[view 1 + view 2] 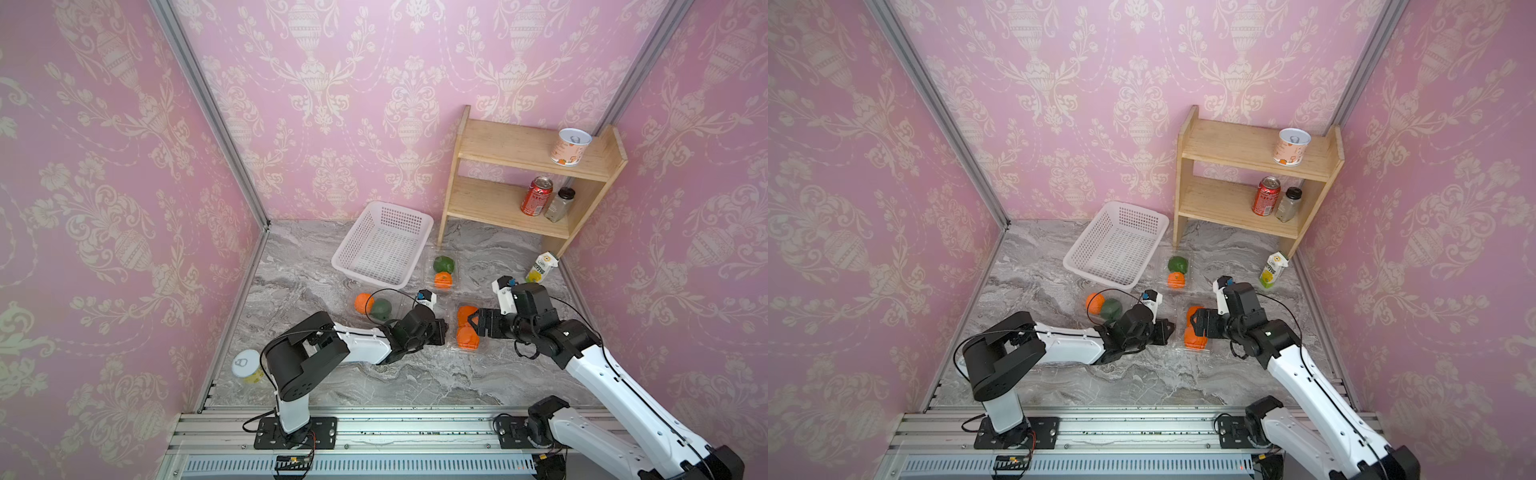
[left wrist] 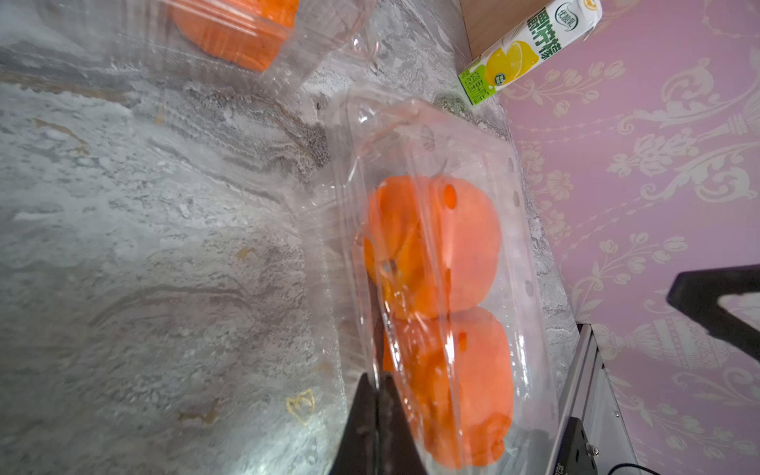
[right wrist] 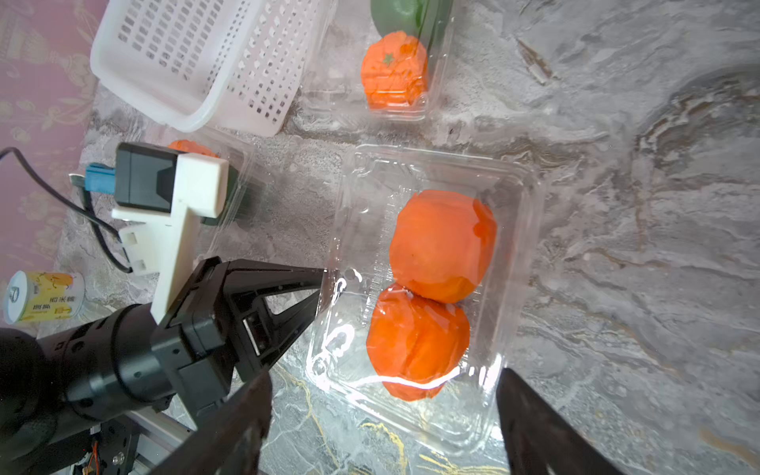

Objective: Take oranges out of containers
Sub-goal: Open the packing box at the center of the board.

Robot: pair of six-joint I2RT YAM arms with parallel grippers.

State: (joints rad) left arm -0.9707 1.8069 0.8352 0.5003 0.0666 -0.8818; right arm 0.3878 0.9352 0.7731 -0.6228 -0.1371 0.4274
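Observation:
Two oranges (image 3: pixel 442 246) (image 3: pixel 417 341) lie side by side in the nearest clear container (image 3: pixel 362 205), seen too in both top views (image 1: pixel 467 332) (image 1: pixel 1196 334). My left gripper (image 2: pixel 376 380) (image 1: pixel 442 328) is shut on that container's thin left rim. My right gripper (image 3: pixel 378 411) (image 1: pixel 471 322) hovers open over its near end, one finger on each side of the tray. A third orange (image 3: pixel 395 70) with a green stem mark sits in the far container (image 1: pixel 443 272). A fourth orange (image 1: pixel 363 302) sits in the left container (image 1: pixel 374 305), partly hidden by my left wrist.
Each outer container also holds a green fruit (image 1: pixel 444 264) (image 1: pixel 381 308). A white perforated basket (image 1: pixel 382 245) stands behind them, a wooden shelf (image 1: pixel 532 183) at the back right, a juice carton (image 1: pixel 541 268) by the right wall, and a can (image 1: pixel 247 365) at the front left.

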